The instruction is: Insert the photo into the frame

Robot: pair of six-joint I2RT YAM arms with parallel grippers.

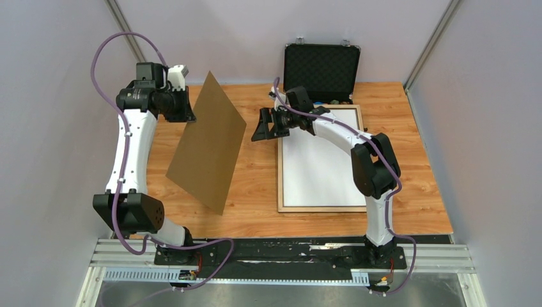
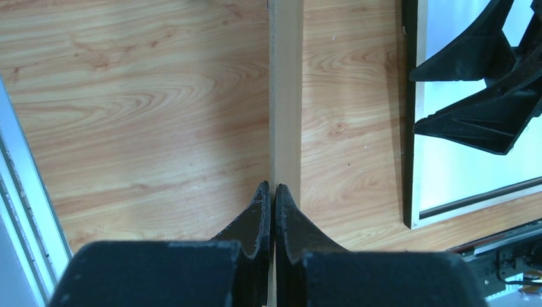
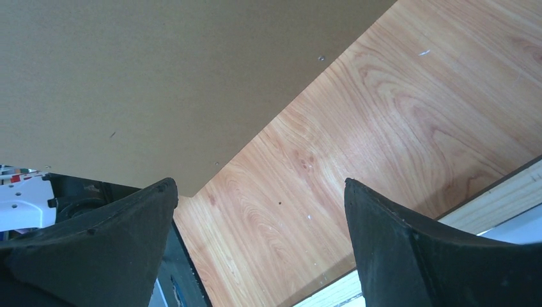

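Pinching flat brown hardboard panel [image 1: 208, 144] edgewise: left tool [image 2: 273, 187]; right tool [image 3: 259, 183] spread wide.

The right arm [image 1: 339, 134] covers the far left corner of the frame [image 1: 319, 208] and part of the photo [image 1: 319, 176] in it, whose printed side is hidden. Small things [image 1: 337, 102] beside the open case [image 1: 321, 70] are too small to tell. Both wrist views cut off the brown board [image 1: 211, 144]
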